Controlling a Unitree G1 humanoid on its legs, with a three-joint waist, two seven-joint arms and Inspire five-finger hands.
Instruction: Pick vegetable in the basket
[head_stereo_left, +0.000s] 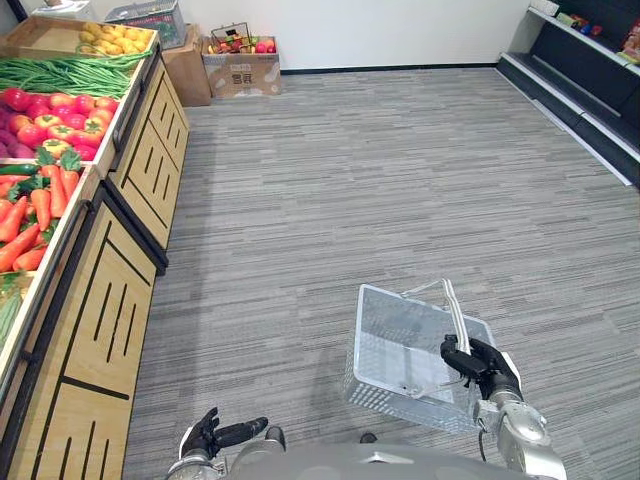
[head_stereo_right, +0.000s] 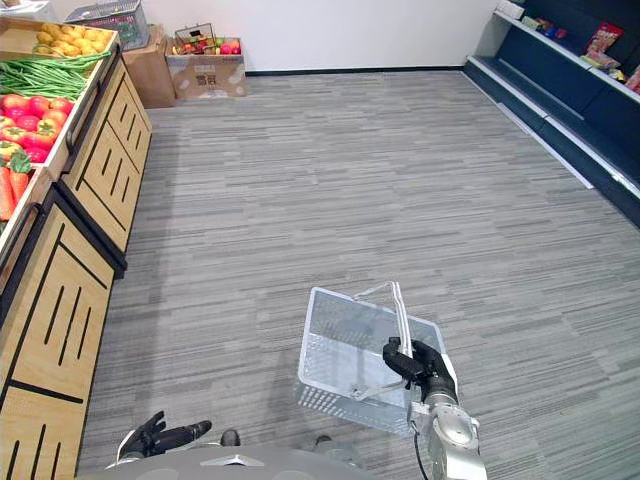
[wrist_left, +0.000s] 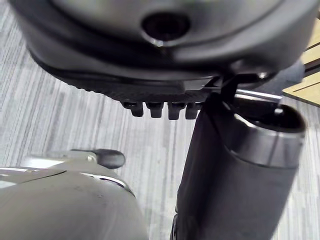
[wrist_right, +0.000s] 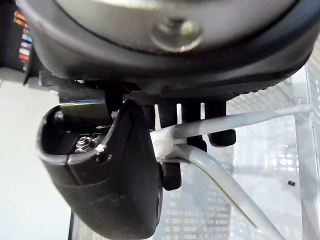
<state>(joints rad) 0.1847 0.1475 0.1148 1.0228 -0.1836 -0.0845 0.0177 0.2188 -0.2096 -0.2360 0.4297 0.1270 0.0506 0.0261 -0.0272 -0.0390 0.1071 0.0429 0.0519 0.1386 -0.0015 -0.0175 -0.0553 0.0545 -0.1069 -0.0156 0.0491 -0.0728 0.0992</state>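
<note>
1. The right hand (head_stereo_left: 482, 368), at the lower right of the frame, has its fingers curled round the two white handles (head_stereo_left: 456, 312) of the plastic basket (head_stereo_left: 385, 350). The right wrist view shows both handles crossing under the fingers beside the thumb.
2. The left hand (head_stereo_left: 218, 436) sits at the bottom edge, left of centre, with fingers relaxed and holding nothing.
3. The basket hangs tilted over the grey floor, just left of the right hand, and appears empty.
4. Risk: the handles are thin and smooth, so a swing of the basket could slide them out of the curled fingers.
5. Risk: the vegetables lie well apart from both hands, along the left edge on the wooden stand (head_stereo_left: 105, 300). A long reach could knock the stand's rim or bring the basket against it.
6. The carrots (head_stereo_left: 28, 215) are orange, tapered and piled loosely with green tops, so one pulled out may drag its neighbours along.
7. Above them in the frame lie red tomatoes (head_stereo_left: 52, 120) — round and likely to roll — then green beans (head_stereo_left: 70, 73).
</note>
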